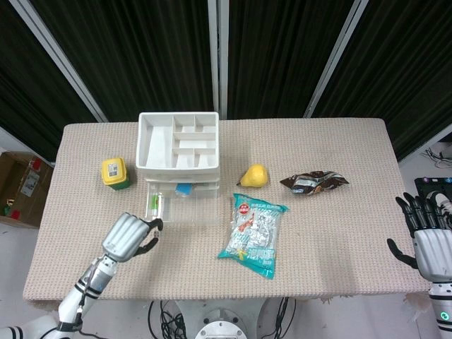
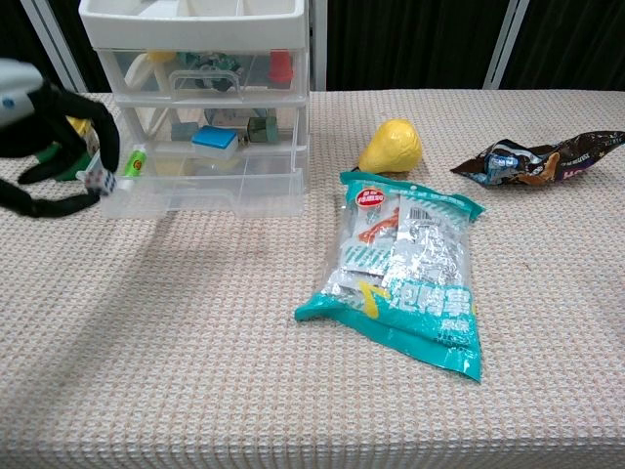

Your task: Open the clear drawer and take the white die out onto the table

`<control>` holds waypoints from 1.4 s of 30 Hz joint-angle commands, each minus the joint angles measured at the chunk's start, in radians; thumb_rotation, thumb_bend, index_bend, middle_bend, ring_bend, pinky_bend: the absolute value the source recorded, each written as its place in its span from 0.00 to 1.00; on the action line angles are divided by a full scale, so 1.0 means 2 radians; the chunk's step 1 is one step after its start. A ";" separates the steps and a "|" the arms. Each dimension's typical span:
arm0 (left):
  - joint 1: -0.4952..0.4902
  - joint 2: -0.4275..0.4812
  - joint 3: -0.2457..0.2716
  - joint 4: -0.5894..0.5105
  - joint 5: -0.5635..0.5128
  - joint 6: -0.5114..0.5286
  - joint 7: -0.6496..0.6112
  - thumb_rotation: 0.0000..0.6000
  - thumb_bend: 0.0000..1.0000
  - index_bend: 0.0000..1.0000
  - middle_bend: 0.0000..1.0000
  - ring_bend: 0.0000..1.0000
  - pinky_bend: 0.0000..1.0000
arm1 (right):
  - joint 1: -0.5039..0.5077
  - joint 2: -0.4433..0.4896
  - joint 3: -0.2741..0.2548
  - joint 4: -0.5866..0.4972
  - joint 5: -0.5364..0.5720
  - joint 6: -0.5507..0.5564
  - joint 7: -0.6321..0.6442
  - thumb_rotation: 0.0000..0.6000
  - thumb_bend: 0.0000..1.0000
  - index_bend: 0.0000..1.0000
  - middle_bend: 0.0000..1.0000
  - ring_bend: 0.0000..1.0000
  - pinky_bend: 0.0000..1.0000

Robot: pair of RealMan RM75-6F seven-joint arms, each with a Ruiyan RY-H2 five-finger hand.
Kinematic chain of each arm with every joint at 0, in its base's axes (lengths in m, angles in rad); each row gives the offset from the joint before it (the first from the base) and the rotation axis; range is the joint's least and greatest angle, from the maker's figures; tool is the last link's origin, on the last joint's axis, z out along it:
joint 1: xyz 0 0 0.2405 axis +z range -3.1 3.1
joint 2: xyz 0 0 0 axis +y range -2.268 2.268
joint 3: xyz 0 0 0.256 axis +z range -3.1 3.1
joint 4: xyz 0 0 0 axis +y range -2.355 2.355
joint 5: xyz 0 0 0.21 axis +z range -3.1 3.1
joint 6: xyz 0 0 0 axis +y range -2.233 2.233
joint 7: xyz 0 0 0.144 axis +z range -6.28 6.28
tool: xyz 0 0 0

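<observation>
The clear drawer (image 2: pixel 200 191) (image 1: pixel 180 206) of the white drawer unit (image 1: pixel 178 145) is pulled out at the bottom. My left hand (image 1: pixel 126 238) (image 2: pixel 54 147) hovers over the table, in front and to the left of the drawer. It pinches the white die (image 2: pixel 97 178) between its fingertips in the chest view; the head view shows the die there too. A blue item (image 2: pixel 216 142) and a green one (image 2: pixel 134 161) lie in the drawer. My right hand (image 1: pixel 431 240) hangs past the table's right edge, fingers spread, holding nothing.
A snack bag (image 1: pixel 253 234) lies in the middle of the table. A yellow pear (image 1: pixel 254 176) and a dark wrapper (image 1: pixel 313 181) lie right of the drawer unit. A yellow-lidded green jar (image 1: pixel 114 172) stands left of the unit.
</observation>
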 commanded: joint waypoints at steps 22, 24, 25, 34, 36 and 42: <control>0.015 -0.033 -0.032 0.000 0.032 0.014 0.059 1.00 0.08 0.28 0.63 0.78 0.99 | -0.010 0.006 -0.004 0.001 -0.008 0.017 0.008 1.00 0.23 0.00 0.03 0.00 0.00; 0.038 -0.004 -0.045 -0.008 0.031 0.066 0.027 1.00 0.07 0.31 0.61 0.73 0.94 | -0.008 0.006 -0.005 0.002 -0.009 0.014 0.007 1.00 0.23 0.00 0.03 0.00 0.00; 0.047 0.010 -0.051 -0.007 0.027 0.083 0.012 1.00 0.07 0.32 0.60 0.71 0.90 | -0.007 0.006 -0.005 0.002 -0.010 0.012 0.007 1.00 0.23 0.00 0.03 0.00 0.00; 0.123 0.101 -0.054 0.063 -0.089 0.092 -0.101 1.00 0.05 0.30 0.26 0.24 0.23 | 0.010 0.003 -0.011 0.017 -0.032 -0.004 0.028 1.00 0.24 0.00 0.01 0.00 0.00; 0.142 0.106 -0.040 0.075 -0.093 0.090 -0.113 1.00 0.05 0.29 0.24 0.22 0.21 | 0.010 -0.002 -0.011 0.023 -0.031 -0.004 0.032 1.00 0.24 0.00 0.00 0.00 0.00; 0.192 0.089 -0.016 0.090 -0.081 0.125 -0.128 1.00 0.05 0.28 0.23 0.22 0.20 | 0.008 -0.024 -0.015 0.040 -0.032 0.000 0.045 1.00 0.24 0.00 0.00 0.00 0.00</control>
